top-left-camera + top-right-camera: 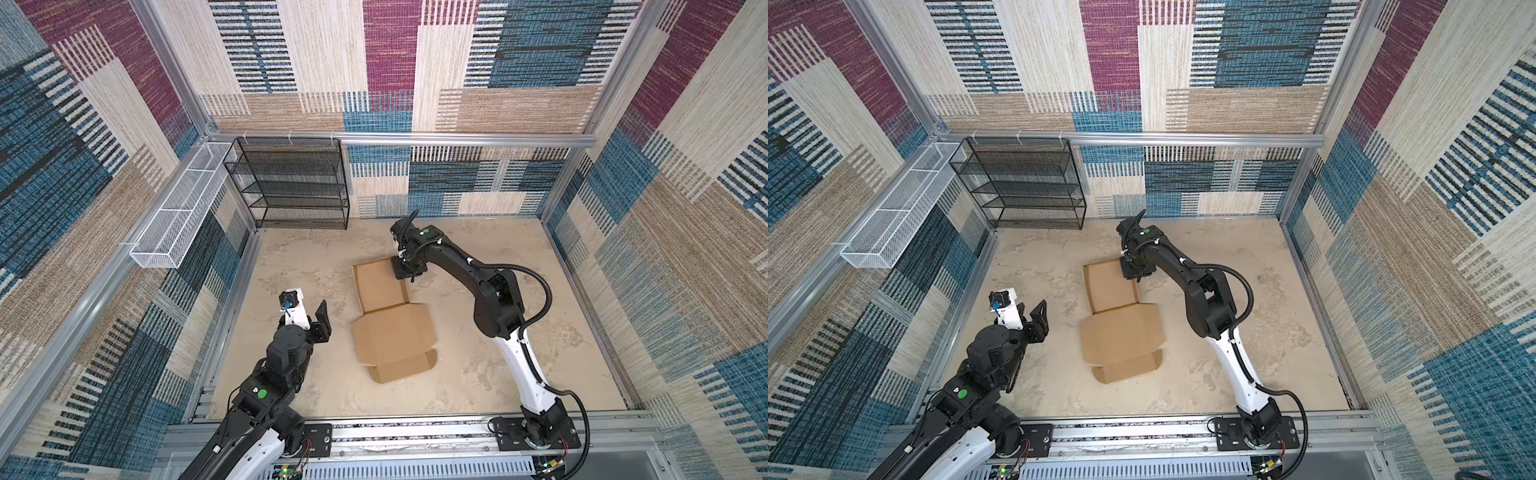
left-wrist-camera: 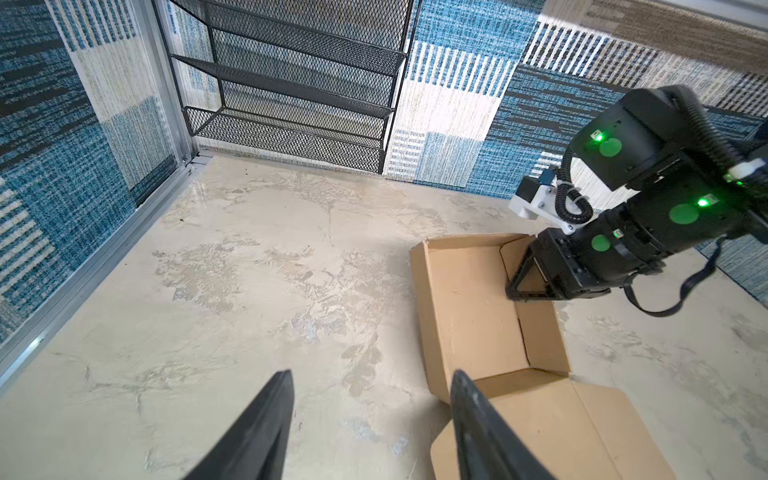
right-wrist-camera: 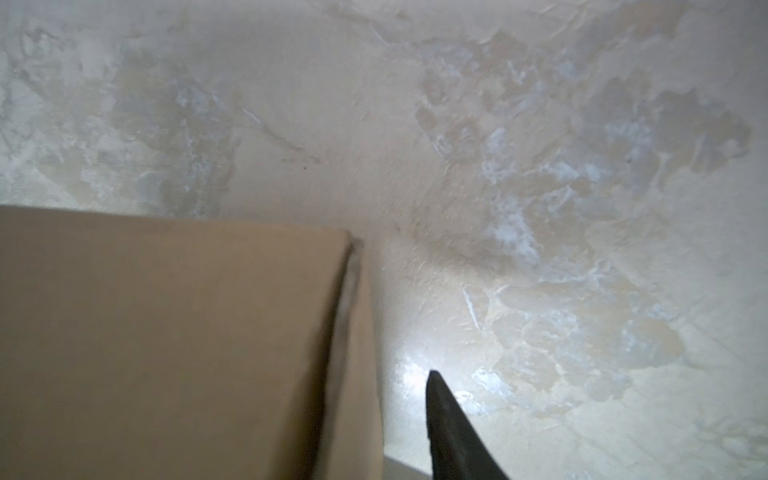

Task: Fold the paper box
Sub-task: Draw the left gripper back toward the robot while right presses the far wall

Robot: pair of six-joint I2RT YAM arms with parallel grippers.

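Two spread: left tool [image 2: 372,374] empty over bare floor [image 2: 249,291], right tool [image 2: 515,291] loose astride paper box [image 1: 380,286] rim.

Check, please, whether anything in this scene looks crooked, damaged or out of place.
The paper box lies slightly turned against the table edges, and only its far half has raised walls; the near half lies flat. The pale blotches on the table look like worn finish, not a spill. Nothing seems damaged.
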